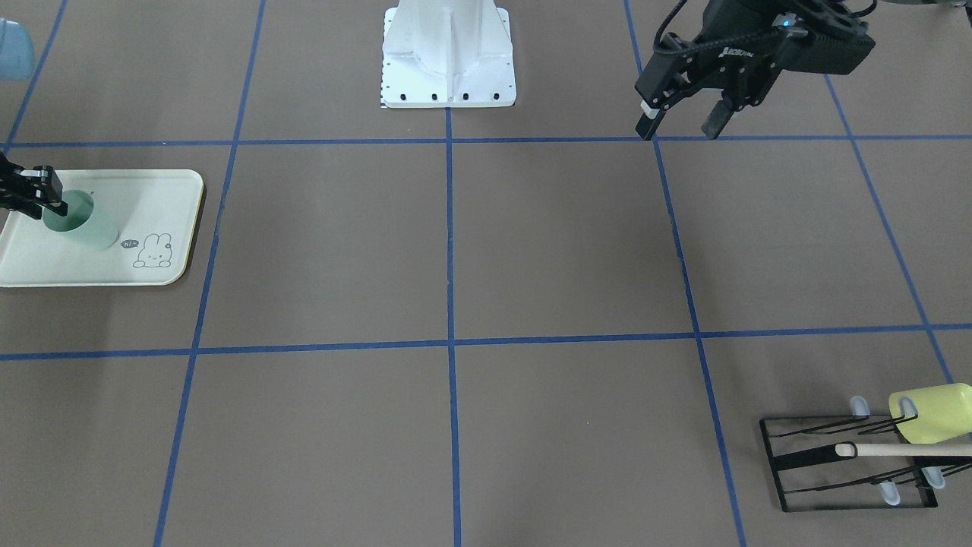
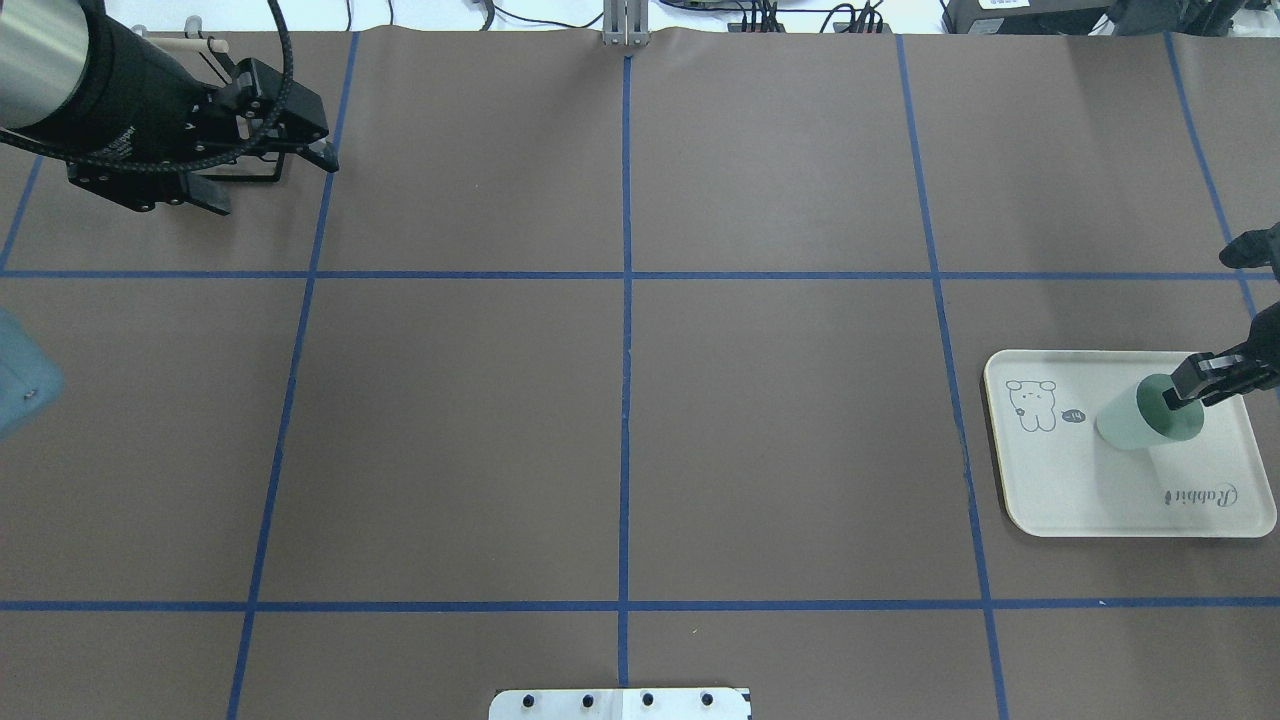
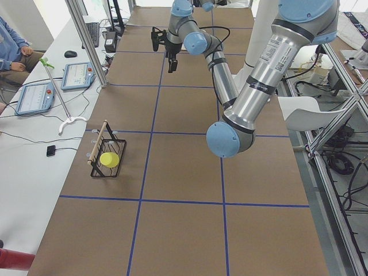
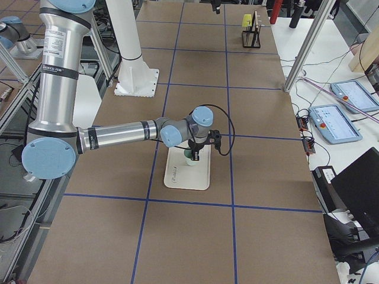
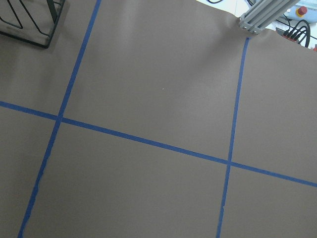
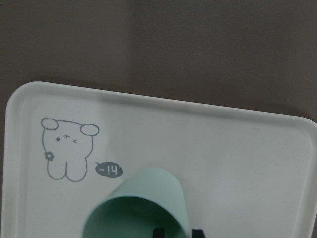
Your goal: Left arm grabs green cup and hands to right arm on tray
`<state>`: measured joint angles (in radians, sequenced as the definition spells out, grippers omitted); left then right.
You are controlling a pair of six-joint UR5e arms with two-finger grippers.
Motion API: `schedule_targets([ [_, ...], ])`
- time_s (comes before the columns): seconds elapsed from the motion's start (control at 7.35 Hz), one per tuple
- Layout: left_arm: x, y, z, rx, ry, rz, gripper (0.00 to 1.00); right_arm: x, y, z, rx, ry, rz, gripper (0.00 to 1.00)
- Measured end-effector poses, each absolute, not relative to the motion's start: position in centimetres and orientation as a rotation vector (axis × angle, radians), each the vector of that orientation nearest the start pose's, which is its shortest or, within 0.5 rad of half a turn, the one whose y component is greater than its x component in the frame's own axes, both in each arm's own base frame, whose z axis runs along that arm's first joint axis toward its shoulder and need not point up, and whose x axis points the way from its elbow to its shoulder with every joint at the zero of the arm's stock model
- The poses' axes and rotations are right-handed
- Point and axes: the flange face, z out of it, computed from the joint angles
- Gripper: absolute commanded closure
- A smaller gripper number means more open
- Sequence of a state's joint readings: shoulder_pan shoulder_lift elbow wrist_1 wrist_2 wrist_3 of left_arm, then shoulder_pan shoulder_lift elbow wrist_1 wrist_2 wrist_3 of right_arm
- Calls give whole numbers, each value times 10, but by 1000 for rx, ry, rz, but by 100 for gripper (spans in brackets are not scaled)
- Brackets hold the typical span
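The pale mint green cup (image 1: 87, 224) stands on the cream tray (image 1: 152, 190) at the table's right end, next to the bunny drawing. My right gripper (image 1: 49, 199) comes down from above and is opening at the cup's rim, one finger inside and one outside. The right wrist view shows the cup (image 6: 148, 193) and tray (image 6: 237, 148) close up, with both fingertips at the bottom edge. The overhead view shows the cup (image 2: 1135, 420), the tray (image 2: 1060, 490) and the right gripper (image 2: 1190, 390). My left gripper (image 1: 680, 135) is open and empty, far off, also seen overhead (image 2: 275, 188).
A black wire rack (image 1: 843, 463) with a yellow-green cup (image 1: 934, 414) and a wooden dowel (image 1: 904, 450) stands at the far left corner, near my left gripper. The white robot base (image 1: 448, 61) is at the table's near edge. Blue tape lines grid the brown table.
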<state>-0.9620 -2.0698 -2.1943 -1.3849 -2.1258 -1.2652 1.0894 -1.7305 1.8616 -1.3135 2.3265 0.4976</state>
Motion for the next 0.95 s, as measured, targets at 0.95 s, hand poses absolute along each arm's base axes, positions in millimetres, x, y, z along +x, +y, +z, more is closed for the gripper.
schedule_targets([
  [0.95, 86, -411, 353, 221, 759, 93, 0, 0, -415, 534, 185, -908, -12, 0],
])
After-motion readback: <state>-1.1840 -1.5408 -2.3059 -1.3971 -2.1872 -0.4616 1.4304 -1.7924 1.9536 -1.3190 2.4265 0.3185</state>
